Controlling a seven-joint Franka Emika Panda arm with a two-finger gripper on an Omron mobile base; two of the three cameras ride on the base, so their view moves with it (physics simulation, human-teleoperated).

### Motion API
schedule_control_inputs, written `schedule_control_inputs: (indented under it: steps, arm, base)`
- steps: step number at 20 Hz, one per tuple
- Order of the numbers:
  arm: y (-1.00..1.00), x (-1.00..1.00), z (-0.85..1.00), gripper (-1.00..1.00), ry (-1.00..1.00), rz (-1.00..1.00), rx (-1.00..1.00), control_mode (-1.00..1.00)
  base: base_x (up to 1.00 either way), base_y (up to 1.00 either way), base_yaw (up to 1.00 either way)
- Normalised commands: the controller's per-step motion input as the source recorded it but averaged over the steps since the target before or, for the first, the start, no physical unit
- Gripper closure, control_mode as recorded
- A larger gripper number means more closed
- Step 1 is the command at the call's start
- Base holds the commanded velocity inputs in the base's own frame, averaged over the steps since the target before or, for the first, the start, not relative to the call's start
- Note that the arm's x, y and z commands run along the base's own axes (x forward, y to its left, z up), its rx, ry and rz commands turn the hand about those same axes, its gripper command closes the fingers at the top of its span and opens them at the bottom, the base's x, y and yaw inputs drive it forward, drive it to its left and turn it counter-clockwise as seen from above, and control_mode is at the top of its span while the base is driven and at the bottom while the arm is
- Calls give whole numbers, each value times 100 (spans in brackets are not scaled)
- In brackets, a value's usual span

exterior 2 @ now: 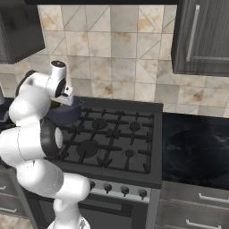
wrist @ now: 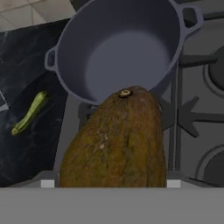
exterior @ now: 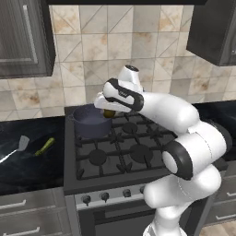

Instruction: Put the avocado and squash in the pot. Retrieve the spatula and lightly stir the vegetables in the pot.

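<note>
Above the stove (exterior: 124,152), at its rear left burner, the end effector (exterior: 109,110) is held close over the right rim of the pot (exterior: 91,121).

Avocado (wrist: 116,140): a yellow-olive, mottled lump, gripped between the fingers of the end effector, whose jaws stand wide around it. In the hand view it is seen close up, stem end pointing toward the pot, its far end overlapping the near rim of the pot (wrist: 118,48). In the left base view the avocado (exterior: 109,113) is seen as a small olive patch just beneath the hand, beside the pot's right edge.

Pot: squat, round, dark blue-grey, with two small side handles; it is set on the rear left burner. Its interior is seen bare in the hand view. In the right base view the pot (exterior 2: 67,114) is partly covered by the arm.

Squash (exterior: 44,146): a slim green stick fading to yellow, laid on the dark tabletop (exterior: 27,161) left of the stove, well apart from the end effector. In the hand view the squash (wrist: 29,113) is seen left of the pot.

Spatula (exterior: 17,147): pale grey, laid on the tabletop just left of the squash, its head toward the wall.
</note>
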Motion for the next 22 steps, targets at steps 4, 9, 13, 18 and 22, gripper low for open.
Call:
schedule_control_inputs:
  steps: [4,9,13,18,22]
  arm:
    - [0,49,0,100,-3,21,-11,-100]
    - [5,1,-15,100,-13,27,-19,-100]
    - [9,0,-45,100,-14,29,-22,-100]
    - [13,1,-29,100,-6,23,-15,-100]
    - [9,40,0,100,-1,6,0,-100]
  base:
    - [0,0,0]
    - [0,0,0]
    - [0,0,0]
    - [0,0,0]
    - [0,0,0]
